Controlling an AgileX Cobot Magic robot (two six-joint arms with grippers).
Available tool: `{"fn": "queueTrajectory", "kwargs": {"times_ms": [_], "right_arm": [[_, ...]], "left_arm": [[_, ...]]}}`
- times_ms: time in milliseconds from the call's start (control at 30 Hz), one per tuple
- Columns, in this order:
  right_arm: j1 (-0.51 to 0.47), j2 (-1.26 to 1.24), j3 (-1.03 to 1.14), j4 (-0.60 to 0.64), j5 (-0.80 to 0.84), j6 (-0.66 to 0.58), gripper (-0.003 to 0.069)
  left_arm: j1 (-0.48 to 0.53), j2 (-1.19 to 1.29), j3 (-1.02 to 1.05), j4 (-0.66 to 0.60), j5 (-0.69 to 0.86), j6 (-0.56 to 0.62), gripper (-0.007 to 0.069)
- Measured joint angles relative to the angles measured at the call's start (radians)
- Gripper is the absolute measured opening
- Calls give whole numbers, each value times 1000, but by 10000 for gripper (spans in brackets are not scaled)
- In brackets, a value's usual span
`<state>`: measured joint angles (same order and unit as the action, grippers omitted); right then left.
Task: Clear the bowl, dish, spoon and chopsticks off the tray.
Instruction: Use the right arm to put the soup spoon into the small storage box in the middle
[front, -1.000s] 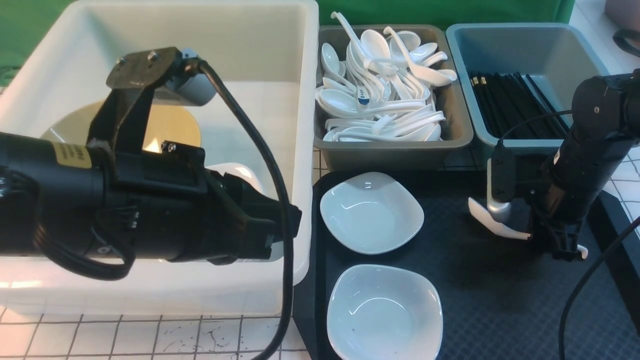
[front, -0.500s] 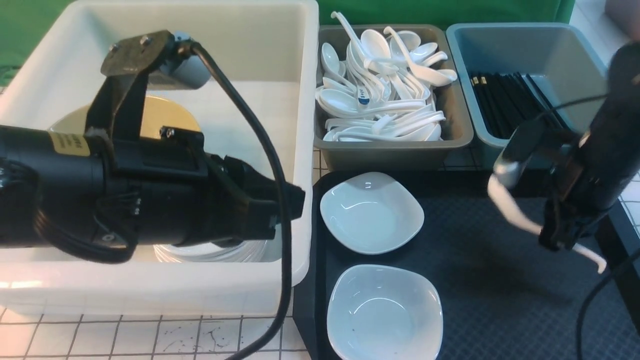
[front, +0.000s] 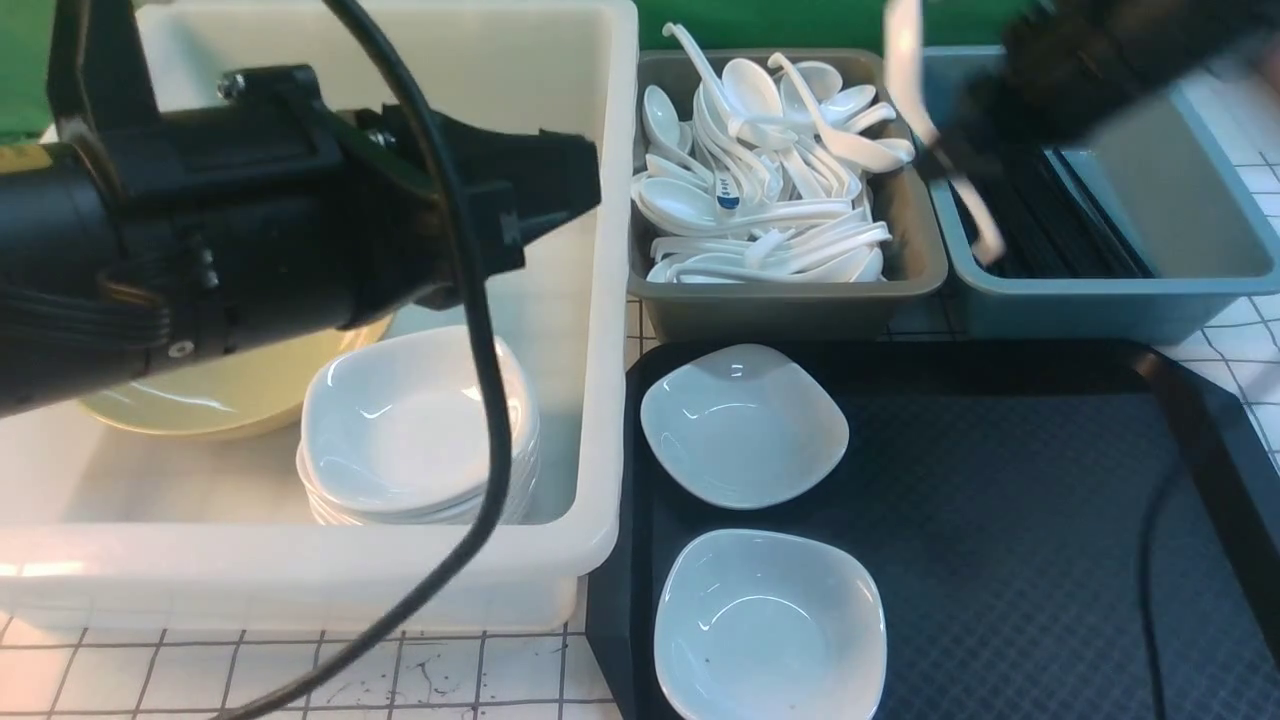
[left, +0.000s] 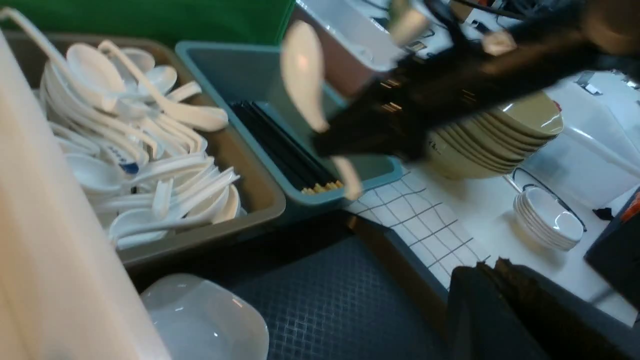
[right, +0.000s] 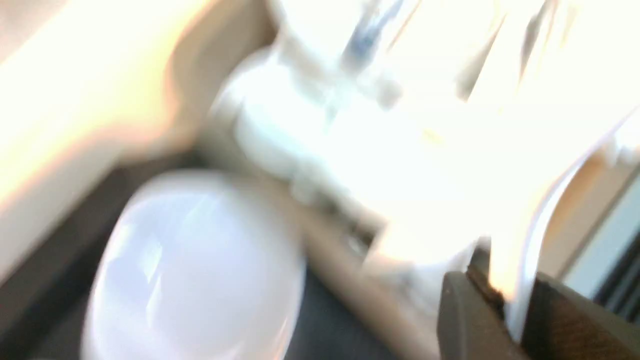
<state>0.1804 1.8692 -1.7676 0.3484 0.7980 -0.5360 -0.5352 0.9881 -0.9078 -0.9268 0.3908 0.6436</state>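
My right gripper (front: 955, 150) is shut on the white spoon (front: 905, 70) and holds it, blurred, high over the edge between the grey spoon bin (front: 790, 300) and the blue bin (front: 1090, 300). The right wrist view shows the spoon handle (right: 520, 295) between the jaws. The black tray (front: 1000, 520) holds two white squarish dishes (front: 743, 425) (front: 770, 625). The yellow bowl (front: 220, 395) lies in the white bin (front: 300, 570). Black chopsticks (front: 1050, 230) lie in the blue bin. My left gripper (left: 500, 265) is shut and empty above the white bin.
A stack of white dishes (front: 415, 425) sits in the white bin beside the bowl. The grey bin is full of white spoons (front: 760, 190). A stack of yellow bowls (left: 500, 135) and a stack of small white dishes (left: 550, 225) stand right of the tray.
My right gripper has lifted the spoon off the tray and carried it up and back over the bins. My left arm has risen, uncovering the dish stack.
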Motion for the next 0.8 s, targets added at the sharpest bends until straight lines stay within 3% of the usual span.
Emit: {"fn": "queueTrajectory", "kwargs": {"times_ms": [300,567,700,800], "right_arm": [[0,461,-621,3,8,119,127],[0,615,-748,4,-75,190,132],[0,628,-748,7,-80,203,211],[1,623,-749,7,-61,244,338]], "left_arm": [[-1,0,0,-5,-1,45,0],[-1,0,0,-8,-39,47,0],[-1,0,0,-10,-64,48,0],[-1,0,0,-12,-62,48,0]]}}
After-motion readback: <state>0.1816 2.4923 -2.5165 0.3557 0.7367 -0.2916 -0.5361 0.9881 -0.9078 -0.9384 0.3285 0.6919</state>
